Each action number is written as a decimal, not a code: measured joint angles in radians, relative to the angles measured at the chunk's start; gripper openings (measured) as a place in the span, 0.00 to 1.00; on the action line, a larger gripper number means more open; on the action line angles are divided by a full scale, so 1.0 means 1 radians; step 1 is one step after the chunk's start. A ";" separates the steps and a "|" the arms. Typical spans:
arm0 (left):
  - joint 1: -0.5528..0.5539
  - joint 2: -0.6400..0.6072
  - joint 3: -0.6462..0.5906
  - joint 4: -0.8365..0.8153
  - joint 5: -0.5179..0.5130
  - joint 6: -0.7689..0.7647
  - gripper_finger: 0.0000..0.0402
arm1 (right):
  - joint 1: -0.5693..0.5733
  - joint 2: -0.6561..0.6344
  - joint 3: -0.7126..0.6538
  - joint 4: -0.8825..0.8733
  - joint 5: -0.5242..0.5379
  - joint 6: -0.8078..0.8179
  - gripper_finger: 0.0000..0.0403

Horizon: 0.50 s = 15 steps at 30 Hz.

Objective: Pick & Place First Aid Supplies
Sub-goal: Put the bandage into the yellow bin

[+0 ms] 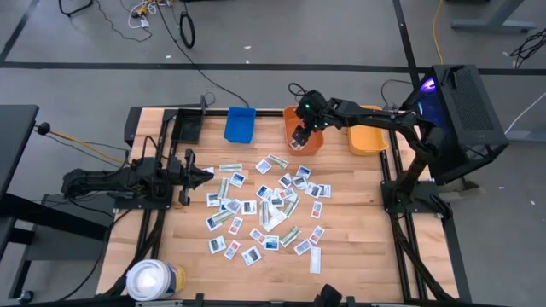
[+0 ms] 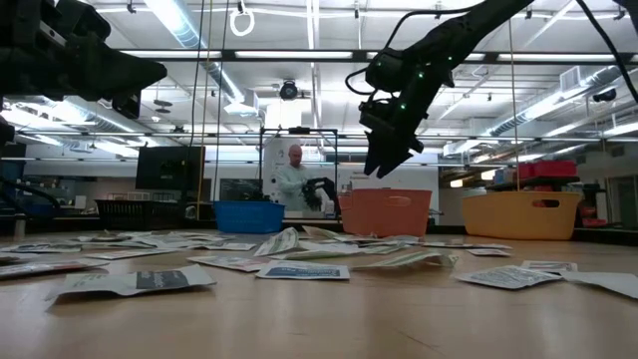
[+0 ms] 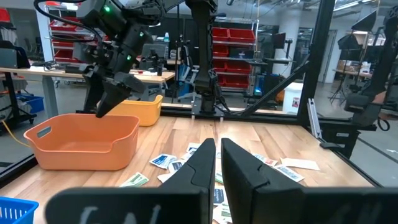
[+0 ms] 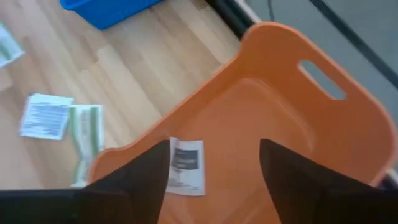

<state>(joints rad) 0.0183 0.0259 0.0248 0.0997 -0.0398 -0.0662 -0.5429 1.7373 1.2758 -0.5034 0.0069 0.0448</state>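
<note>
Hovering above the orange bin (image 1: 309, 138), our right pincer (image 4: 214, 168) has its fingers spread, and one white packet (image 4: 185, 165) shows between them, inside the bin. The remaining packets (image 1: 269, 209) lie scattered across the worktop (image 1: 358, 247). Our left pincer (image 1: 207, 171), fingers pressed together, waits at the worktop's left side.
</note>
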 joint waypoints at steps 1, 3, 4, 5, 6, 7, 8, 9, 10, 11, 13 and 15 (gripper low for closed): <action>0.000 0.000 0.000 0.000 0.000 0.000 0.08 | 0.003 -0.002 0.000 -0.006 -0.019 0.000 0.64; 0.000 0.000 0.000 0.000 0.000 0.000 0.08 | 0.013 -0.006 0.000 -0.018 -0.055 -0.008 0.64; 0.000 0.000 0.000 0.000 0.000 0.000 0.08 | 0.019 -0.012 0.000 -0.025 -0.072 -0.017 0.65; 0.000 0.000 0.000 0.000 0.000 0.000 0.08 | 0.025 -0.018 0.000 -0.036 -0.089 -0.030 0.64; 0.000 0.000 0.000 0.000 0.000 0.000 0.08 | 0.034 -0.027 0.000 -0.040 -0.098 -0.049 0.64; 0.000 0.000 0.000 0.000 0.000 0.000 0.08 | 0.043 -0.037 0.000 -0.044 -0.102 -0.066 0.64; 0.000 0.000 0.000 0.000 0.000 0.000 0.08 | 0.053 -0.050 0.000 -0.052 -0.104 -0.080 0.63; 0.000 0.000 0.000 0.000 0.000 0.000 0.08 | 0.063 -0.065 0.000 -0.057 -0.103 -0.096 0.63; 0.000 0.000 0.000 0.000 0.000 0.000 0.08 | 0.073 -0.083 0.000 -0.060 -0.105 -0.111 0.62; 0.000 0.000 0.000 0.000 0.000 0.000 0.08 | 0.084 -0.101 0.000 -0.062 -0.104 -0.123 0.62; 0.000 0.000 0.000 0.000 0.000 0.000 0.08 | 0.109 -0.141 0.000 -0.076 -0.104 -0.143 0.61; 0.000 0.000 0.000 0.000 0.000 0.000 0.08 | 0.139 -0.177 0.000 -0.091 -0.104 -0.161 0.60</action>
<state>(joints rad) 0.0183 0.0257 0.0249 0.0994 -0.0396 -0.0661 -0.4035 1.5599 1.2758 -0.5940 -0.0970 -0.1161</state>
